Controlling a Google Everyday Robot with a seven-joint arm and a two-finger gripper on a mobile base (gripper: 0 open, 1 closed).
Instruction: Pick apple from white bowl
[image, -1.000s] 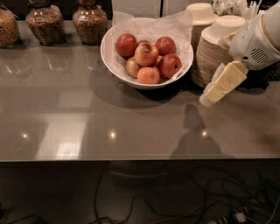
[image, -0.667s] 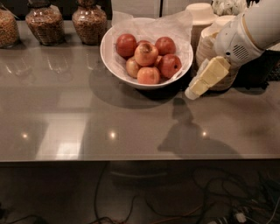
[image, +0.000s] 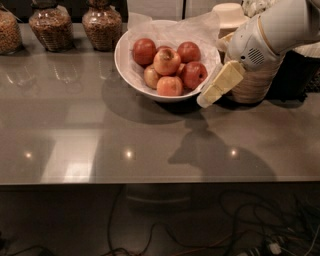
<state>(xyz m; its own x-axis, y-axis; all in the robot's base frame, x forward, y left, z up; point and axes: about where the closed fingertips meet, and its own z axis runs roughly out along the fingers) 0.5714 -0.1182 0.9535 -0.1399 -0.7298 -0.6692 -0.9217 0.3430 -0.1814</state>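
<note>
Several apples (image: 167, 61): heaped on crinkled paper inside the white bowl (image: 125, 70)
counter (image: 150, 135): carries the white bowl
gripper (image: 210, 95): just right of white bowl's rim, tilted; spread or closed, cannot tell
jars (image: 102, 25): left of white bowl

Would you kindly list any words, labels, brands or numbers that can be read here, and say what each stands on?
None: no readable text shows anywhere.
The brown-filled glass jars, the glossy white bowl lined with crinkled paper, its red apples and the stacked beige disposable bowls bear no lettering.
The pale yellow gripper, just right of the bowl's rim, carries no mark either.
</note>
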